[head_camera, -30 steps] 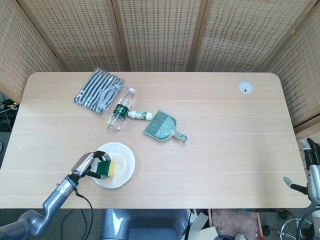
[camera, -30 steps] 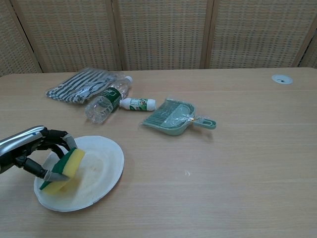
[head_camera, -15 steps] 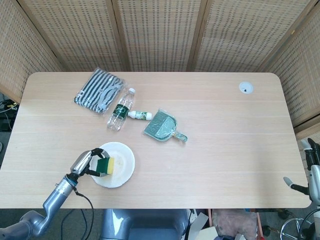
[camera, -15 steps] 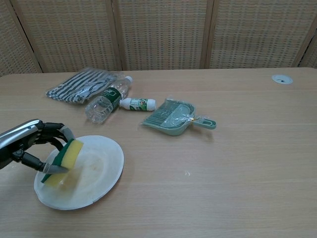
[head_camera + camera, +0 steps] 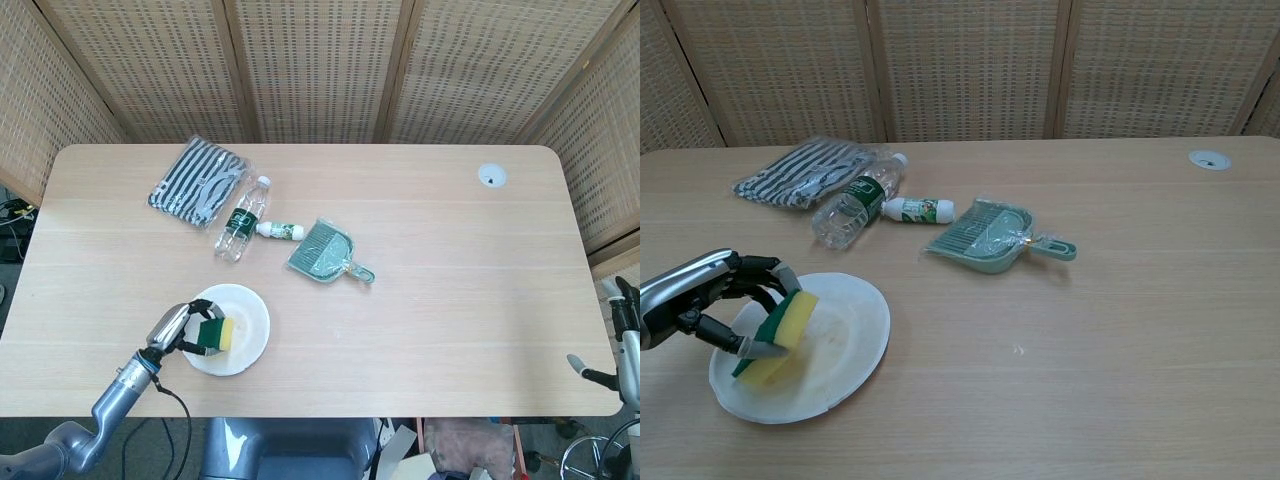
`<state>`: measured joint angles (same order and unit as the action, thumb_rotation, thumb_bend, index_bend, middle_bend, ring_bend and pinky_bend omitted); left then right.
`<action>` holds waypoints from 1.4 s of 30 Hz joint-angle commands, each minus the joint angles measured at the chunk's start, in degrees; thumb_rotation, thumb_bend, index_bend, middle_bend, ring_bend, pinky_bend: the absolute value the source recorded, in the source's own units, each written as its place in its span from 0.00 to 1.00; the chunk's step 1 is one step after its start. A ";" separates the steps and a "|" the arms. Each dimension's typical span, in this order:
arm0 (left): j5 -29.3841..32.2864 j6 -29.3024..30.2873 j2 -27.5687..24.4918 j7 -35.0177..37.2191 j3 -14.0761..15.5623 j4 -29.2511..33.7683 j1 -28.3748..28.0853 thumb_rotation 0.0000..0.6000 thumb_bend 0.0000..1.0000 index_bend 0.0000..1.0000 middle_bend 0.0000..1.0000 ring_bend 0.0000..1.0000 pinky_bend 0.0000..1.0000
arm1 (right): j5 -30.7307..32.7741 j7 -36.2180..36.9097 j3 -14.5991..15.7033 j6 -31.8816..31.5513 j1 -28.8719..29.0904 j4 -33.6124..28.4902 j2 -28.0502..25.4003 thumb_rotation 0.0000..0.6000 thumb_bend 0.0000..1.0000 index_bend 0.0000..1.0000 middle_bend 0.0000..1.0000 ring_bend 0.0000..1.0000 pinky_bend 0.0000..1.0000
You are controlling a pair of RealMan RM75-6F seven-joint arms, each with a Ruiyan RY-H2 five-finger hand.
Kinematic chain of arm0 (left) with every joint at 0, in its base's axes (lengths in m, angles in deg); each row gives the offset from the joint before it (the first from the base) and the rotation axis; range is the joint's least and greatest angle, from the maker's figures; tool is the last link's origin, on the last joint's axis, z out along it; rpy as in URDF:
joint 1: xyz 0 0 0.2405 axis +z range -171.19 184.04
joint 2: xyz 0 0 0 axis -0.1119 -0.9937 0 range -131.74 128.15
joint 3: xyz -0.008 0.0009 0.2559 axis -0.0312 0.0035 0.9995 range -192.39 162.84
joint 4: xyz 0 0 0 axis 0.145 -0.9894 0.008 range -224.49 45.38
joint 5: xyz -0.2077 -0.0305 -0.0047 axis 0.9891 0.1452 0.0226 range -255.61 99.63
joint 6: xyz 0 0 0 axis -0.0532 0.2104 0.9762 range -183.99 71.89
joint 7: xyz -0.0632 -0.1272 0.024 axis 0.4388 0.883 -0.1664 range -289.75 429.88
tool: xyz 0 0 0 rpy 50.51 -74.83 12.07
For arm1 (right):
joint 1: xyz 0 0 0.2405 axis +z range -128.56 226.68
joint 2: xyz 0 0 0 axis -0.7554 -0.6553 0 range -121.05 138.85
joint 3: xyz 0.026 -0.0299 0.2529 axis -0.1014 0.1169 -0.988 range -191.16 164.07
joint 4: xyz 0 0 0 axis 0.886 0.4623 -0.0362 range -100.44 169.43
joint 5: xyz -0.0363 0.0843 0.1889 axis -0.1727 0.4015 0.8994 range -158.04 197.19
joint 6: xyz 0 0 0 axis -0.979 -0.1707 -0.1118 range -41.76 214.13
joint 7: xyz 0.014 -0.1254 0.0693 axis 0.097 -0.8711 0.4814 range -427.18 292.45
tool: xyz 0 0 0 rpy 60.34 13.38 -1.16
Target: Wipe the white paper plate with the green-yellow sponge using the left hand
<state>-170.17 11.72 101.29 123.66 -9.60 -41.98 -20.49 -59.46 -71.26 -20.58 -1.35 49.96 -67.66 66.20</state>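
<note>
Green-yellow sponge (image 5: 780, 334) is clamped in the left robot hand (image 5: 702, 295) and pressed on the white paper plate (image 5: 845, 345), which is set near the tabletop (image 5: 1120, 330) front edge. Right robot hand (image 5: 622, 340) is glimpsed off-table; its state cannot be told

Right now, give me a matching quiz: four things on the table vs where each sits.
Things:
1. sponge
2. plate
3. bottle
4. dustpan

Places:
A. lying next to the striped bag
B. right of the small tube
C. held in the left hand
D. under the sponge, near the front edge

Pairs: 1-C, 2-D, 3-A, 4-B
</note>
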 commanded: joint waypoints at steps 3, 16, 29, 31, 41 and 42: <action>-0.80 0.18 1.81 0.69 1.00 -2.89 0.54 1.00 0.04 0.65 0.49 0.31 0.36 | 0.11 -0.01 -0.04 0.06 0.03 0.02 -0.02 1.00 0.00 0.00 0.00 0.00 0.00; -1.76 4.79 -0.40 2.43 -0.33 0.27 0.29 1.00 0.04 0.65 0.49 0.31 0.36 | -0.09 0.24 0.01 -0.09 -0.05 -0.07 -0.12 1.00 0.00 0.00 0.00 0.00 0.00; -1.63 2.33 4.43 0.70 1.21 -6.30 1.38 1.00 0.05 0.65 0.49 0.31 0.36 | 0.22 0.38 -0.11 -0.04 -0.05 0.20 -0.13 1.00 0.00 0.00 0.00 0.00 0.00; -1.76 2.43 4.79 1.28 1.31 -7.01 1.42 1.00 0.05 0.65 0.49 0.31 0.36 | 0.31 0.36 -0.19 -0.08 -0.04 0.21 -0.11 1.00 0.00 0.00 0.00 0.00 0.00; -1.53 6.95 3.34 4.23 -0.97 -5.57 1.06 1.00 0.05 0.65 0.49 0.31 0.36 | 0.61 0.35 -0.27 0.12 0.03 0.24 -0.09 1.00 0.00 0.00 0.00 0.00 0.00; -1.15 6.80 3.20 4.16 -1.33 -5.45 1.02 1.00 0.05 0.65 0.49 0.31 0.36 | 0.60 0.31 -0.26 0.16 0.06 0.25 -0.06 1.00 0.00 0.00 0.00 0.00 0.00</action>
<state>-171.63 18.54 104.70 127.76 -10.60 -47.61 -19.40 -58.86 -70.94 -20.84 -1.20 50.01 -67.41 66.13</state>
